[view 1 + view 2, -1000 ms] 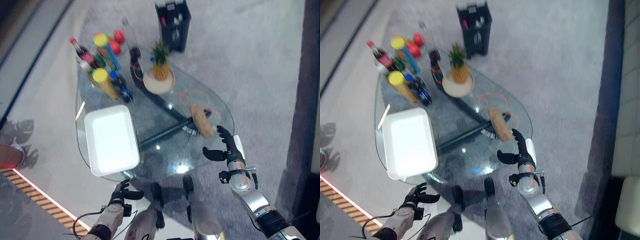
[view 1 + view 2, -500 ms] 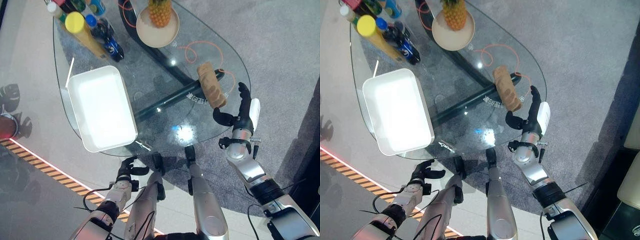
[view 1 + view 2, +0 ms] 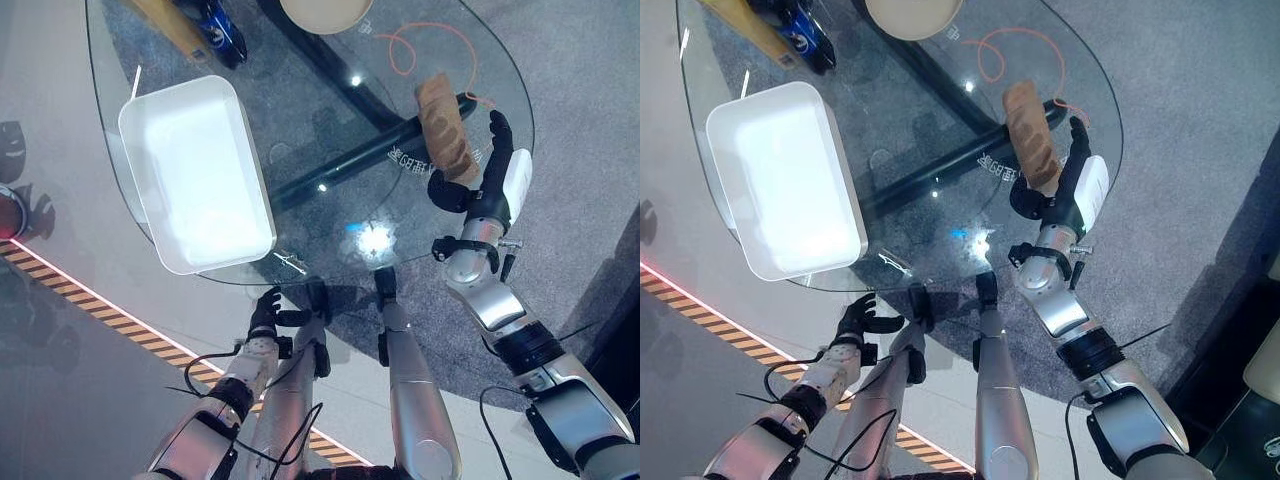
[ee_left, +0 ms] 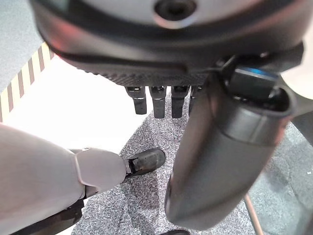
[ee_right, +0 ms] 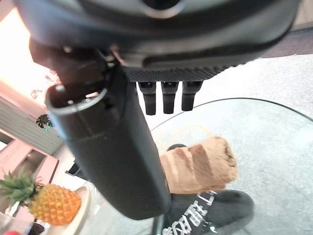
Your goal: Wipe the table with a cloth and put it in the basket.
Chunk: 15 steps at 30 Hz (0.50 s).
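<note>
A brown rolled cloth (image 3: 446,128) lies near the right edge of the round glass table (image 3: 330,235). My right hand (image 3: 492,185) is right beside the cloth's near end. Its fingers point straight up along the roll's right side, and its thumb reaches toward the roll's lower end. That hand is open. In the right wrist view the cloth (image 5: 200,166) sits just past the thumb (image 5: 110,147). A white rectangular basket (image 3: 195,170) rests on the table's left part. Down below the table's near edge, my left hand (image 3: 268,312) is open and holds nothing.
A tan plate (image 3: 325,8) and an orange cord (image 3: 420,45) lie at the table's far side, and bottles (image 3: 215,25) stand at the far left. The table's dark base (image 3: 350,170) shows through the glass. A striped line (image 3: 110,315) crosses the floor at left.
The whole picture has shifted, so the camera now looks further down. My right hand has closed in on the cloth's near end. The left hand stays low.
</note>
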### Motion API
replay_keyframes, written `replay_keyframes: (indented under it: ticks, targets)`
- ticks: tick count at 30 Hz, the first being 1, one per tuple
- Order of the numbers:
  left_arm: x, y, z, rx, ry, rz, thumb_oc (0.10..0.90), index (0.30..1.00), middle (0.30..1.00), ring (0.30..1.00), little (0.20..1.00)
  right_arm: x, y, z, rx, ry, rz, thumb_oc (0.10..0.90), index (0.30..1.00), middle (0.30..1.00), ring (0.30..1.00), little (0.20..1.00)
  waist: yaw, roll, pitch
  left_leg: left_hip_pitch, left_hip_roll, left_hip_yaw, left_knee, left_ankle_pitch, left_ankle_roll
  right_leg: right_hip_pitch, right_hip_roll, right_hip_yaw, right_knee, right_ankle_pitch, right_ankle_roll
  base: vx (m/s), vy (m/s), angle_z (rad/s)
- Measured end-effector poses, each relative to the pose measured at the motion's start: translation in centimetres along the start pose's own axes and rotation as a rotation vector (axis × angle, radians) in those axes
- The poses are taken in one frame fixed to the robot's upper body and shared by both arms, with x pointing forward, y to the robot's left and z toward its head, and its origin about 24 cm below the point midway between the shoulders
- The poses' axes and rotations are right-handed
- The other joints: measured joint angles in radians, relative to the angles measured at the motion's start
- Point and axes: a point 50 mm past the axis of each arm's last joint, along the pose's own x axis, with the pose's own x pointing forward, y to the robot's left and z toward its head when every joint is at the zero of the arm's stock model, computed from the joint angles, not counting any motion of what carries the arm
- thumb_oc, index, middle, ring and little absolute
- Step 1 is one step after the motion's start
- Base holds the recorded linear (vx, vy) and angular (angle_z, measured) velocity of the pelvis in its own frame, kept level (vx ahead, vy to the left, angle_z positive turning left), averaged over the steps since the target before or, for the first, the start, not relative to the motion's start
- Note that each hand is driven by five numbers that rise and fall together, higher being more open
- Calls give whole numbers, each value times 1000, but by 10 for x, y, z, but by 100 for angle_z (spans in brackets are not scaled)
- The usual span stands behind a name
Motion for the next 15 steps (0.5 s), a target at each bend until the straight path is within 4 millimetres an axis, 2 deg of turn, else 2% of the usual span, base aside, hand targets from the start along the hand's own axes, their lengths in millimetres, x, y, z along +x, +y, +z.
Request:
replay_keyframes:
  ticks: [1,2,3,5,7,8,9,15]
  targets:
    - [1,-9,7,49,8,11,800,900,900,900,900,-3,-8,-9,-3,44,-71,800,900,900,900,900,-62,61,-7,-29,-15,-123,12,18,-29,-6,31,74,78,-69,-17,-69,-133,185]
    - [2,-10,12,95,-13,13,800,900,900,900,900,-10,-6,-20,-11,115,-104,800,900,900,900,900,-95,60,-6,-12,-35,-183,-32,51,-42,-17,32,88,135,-122,-17,-55,90,210]
    - [0,-13,17,116,-48,1,800,900,900,900,900,-13,-6,-24,-9,142,-117,800,900,900,900,900,-97,55,-8,-17,-37,-208,-54,59,-37,-34,46,97,171,-159,-27,-35,130,136]
    - [0,-16,27,128,-96,-9,800,900,900,900,900,-6,-6,-13,23,124,-148,800,900,900,900,900,-78,53,-11,-45,-41,-210,-90,48,-49,-87,43,118,181,-163,-43,-1,98,42]
    - [1,-20,31,114,-90,-7,800,900,900,900,900,10,-4,12,68,66,-169,800,900,900,900,900,-74,67,-11,-111,-48,-201,-81,55,-53,-167,51,122,223,-145,-21,35,90,-15]
    - [1,-20,28,112,-75,-3,800,900,900,900,900,14,-4,17,74,55,-174,800,900,900,900,900,-75,67,-11,-120,-48,-202,-79,83,-49,-184,51,125,239,-147,-16,42,91,-19]
    - [1,-20,24,113,-62,-3,800,900,900,900,900,15,-4,16,69,57,-176,800,900,900,900,900,-79,67,-11,-120,-48,-202,-75,107,-45,-187,54,126,254,-155,-11,32,77,-6]
    - [0,-24,31,87,-104,-53,800,900,900,900,900,35,-18,14,15,68,-232,800,900,900,900,900,-76,69,-12,-122,-68,-205,-72,113,-44,-216,45,127,325,-192,-9,19,23,11]
